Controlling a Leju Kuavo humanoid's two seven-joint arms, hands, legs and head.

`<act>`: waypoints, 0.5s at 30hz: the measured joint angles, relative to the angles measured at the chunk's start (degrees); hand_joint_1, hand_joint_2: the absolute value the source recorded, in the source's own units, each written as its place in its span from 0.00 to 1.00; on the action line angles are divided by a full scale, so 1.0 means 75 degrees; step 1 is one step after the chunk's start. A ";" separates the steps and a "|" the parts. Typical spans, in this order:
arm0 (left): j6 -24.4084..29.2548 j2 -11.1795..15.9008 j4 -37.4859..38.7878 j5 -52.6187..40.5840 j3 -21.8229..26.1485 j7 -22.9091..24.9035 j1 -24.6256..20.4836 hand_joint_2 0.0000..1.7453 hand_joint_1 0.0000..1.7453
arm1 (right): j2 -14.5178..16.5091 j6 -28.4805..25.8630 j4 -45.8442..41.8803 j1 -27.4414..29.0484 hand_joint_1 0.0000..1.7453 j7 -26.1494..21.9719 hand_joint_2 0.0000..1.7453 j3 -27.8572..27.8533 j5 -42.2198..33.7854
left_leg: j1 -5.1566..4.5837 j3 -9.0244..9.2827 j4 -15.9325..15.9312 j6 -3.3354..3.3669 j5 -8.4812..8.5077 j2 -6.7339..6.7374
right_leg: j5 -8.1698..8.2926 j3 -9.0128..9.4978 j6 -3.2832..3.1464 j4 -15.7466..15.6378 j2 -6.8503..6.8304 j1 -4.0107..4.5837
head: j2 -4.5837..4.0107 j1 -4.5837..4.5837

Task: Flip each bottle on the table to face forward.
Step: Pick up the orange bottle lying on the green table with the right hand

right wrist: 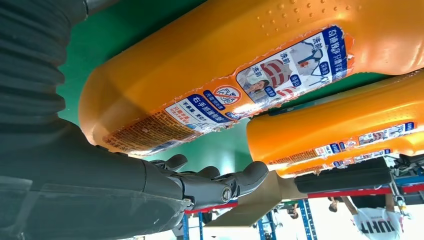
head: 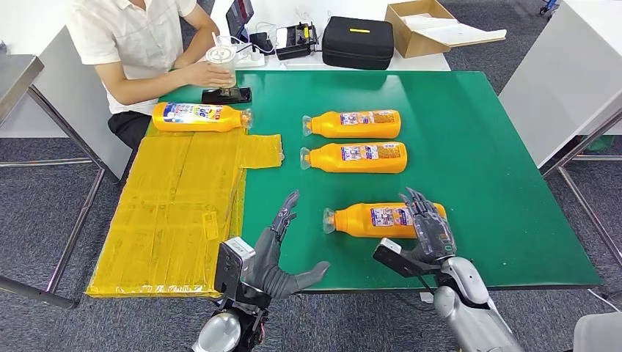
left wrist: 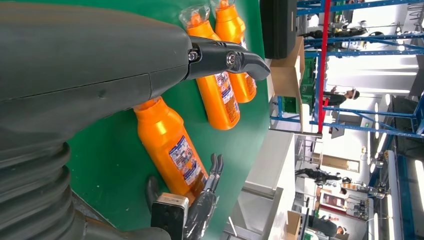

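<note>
Nearest orange bottle (head: pixel 381 218) lying at 6 o'clock on green bench (head: pixel 499 183), cap toward 9. Right robot hand (head: pixel 429 226) open, moving over its base. Left robot hand (head: pixel 282 253) open, at 8 o'clock.

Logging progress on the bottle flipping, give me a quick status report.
Left hand open, clear of the bottles. Right hand open, moving over the nearest orange bottle. Three other bottles lying flat; nothing blocking.

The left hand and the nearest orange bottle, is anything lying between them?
No. In the head view, only bare green table separates the left hand from the nearest bottle, whose capped end points toward that hand.
</note>
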 joint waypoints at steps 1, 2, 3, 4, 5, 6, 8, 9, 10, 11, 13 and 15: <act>0.0003 0.0000 0.0000 -0.0001 0.0000 0.0004 0.0000 1.00 0.00 | 0.0000 0.0024 0.0002 -0.0003 0.00 0.0023 1.00 0.0001 0.0020 | 0.0000 0.0000 0.0000 0.0000 0.0000 0.0000 | 0.0000 0.0001 0.0000 0.0000 0.0000 0.0000 | 0.0000 0.0000; 0.0030 0.0000 0.0000 -0.0007 0.0000 0.0024 0.0000 1.00 0.00 | -0.0003 0.0160 0.0025 -0.0036 0.00 0.0152 1.00 0.0013 0.0110 | 0.0000 -0.0002 -0.0001 0.0000 0.0000 0.0001 | 0.0000 0.0002 0.0000 0.0000 0.0001 0.0000 | 0.0000 0.0001; 0.0075 0.0000 0.0000 -0.0022 0.0001 0.0061 0.0001 1.00 0.00 | -0.0007 0.0452 0.0114 -0.0152 0.00 0.0422 1.00 0.0063 0.0256 | 0.0000 -0.0001 -0.0002 0.0000 0.0000 0.0006 | 0.0002 0.0003 0.0001 0.0001 0.0004 0.0001 | 0.0000 0.0001; 0.0127 0.0000 0.0001 -0.0040 0.0004 0.0105 0.0002 1.00 0.00 | -0.0007 0.0828 0.0250 -0.0355 0.00 0.0767 1.00 0.0145 0.0404 | 0.0000 0.0003 -0.0002 0.0000 -0.0001 0.0020 | 0.0004 0.0001 0.0001 0.0001 0.0014 0.0001 | 0.0000 -0.0001; 0.0178 -0.0001 0.0001 -0.0060 0.0005 0.0150 0.0000 1.00 0.00 | -0.0006 0.1250 0.0454 -0.0651 0.00 0.1138 1.00 0.0263 0.0532 | 0.0000 0.0014 -0.0002 0.0000 -0.0003 0.0041 | 0.0008 0.0000 -0.0001 0.0001 0.0030 0.0001 | 0.0000 -0.0003; 0.0205 -0.0001 0.0002 -0.0077 0.0006 0.0179 -0.0002 1.00 0.00 | -0.0003 0.1573 0.0712 -0.0989 0.00 0.1414 1.00 0.0399 0.0587 | 0.0000 0.0026 -0.0001 -0.0001 -0.0005 0.0060 | 0.0011 0.0001 -0.0002 0.0000 0.0044 0.0000 | 0.0000 -0.0002; 0.0221 -0.0003 0.0003 -0.0094 0.0004 0.0203 -0.0002 1.00 0.00 | 0.0002 0.1835 0.1201 -0.1544 0.00 0.1618 1.00 0.0632 0.0584 | 0.0000 0.0042 0.0000 0.0000 -0.0003 0.0069 | 0.0013 0.0010 -0.0004 -0.0002 0.0058 0.0000 | 0.0000 0.0001; 0.0229 -0.0003 0.0003 -0.0099 0.0006 0.0210 0.0000 1.00 0.00 | 0.0007 0.1848 0.1404 -0.1724 0.00 0.1636 1.00 0.0723 0.0583 | 0.0000 0.0043 0.0000 0.0002 -0.0001 0.0061 | 0.0013 0.0018 -0.0003 -0.0002 0.0055 0.0000 | 0.0000 0.0001; 0.0239 -0.0003 0.0003 -0.0102 0.0007 0.0216 0.0003 1.00 0.00 | 0.0013 0.1836 0.1559 -0.1850 0.00 0.1644 1.00 0.0797 0.0583 | 0.0000 0.0044 0.0000 0.0003 0.0001 0.0054 | 0.0013 0.0023 -0.0001 -0.0002 0.0051 0.0001 | 0.0000 0.0001; 0.0248 -0.0003 0.0003 -0.0105 0.0009 0.0219 0.0004 1.00 0.00 | 0.0021 0.1811 0.1683 -0.1942 0.00 0.1652 1.00 0.0861 0.0583 | 0.0000 0.0045 0.0000 0.0003 0.0002 0.0051 | 0.0014 0.0028 -0.0001 -0.0002 0.0050 0.0001 | 0.0000 -0.0001; 0.0255 -0.0003 0.0003 -0.0107 0.0010 0.0223 0.0003 1.00 0.00 | 0.0029 0.1759 0.1872 -0.2067 0.00 0.1660 1.00 0.0963 0.0583 | 0.0000 0.0048 0.0000 0.0003 0.0003 0.0051 | 0.0015 0.0034 0.0001 -0.0001 0.0049 0.0001 | 0.0000 0.0001; 0.0256 -0.0003 0.0003 -0.0108 0.0012 0.0226 0.0003 1.00 0.00 | 0.0033 0.1743 0.1999 -0.2142 0.00 0.1664 1.00 0.1029 0.0583 | 0.0000 0.0049 0.0000 0.0003 0.0003 0.0052 | 0.0016 0.0035 0.0001 -0.0001 0.0049 0.0001 | 0.0000 0.0000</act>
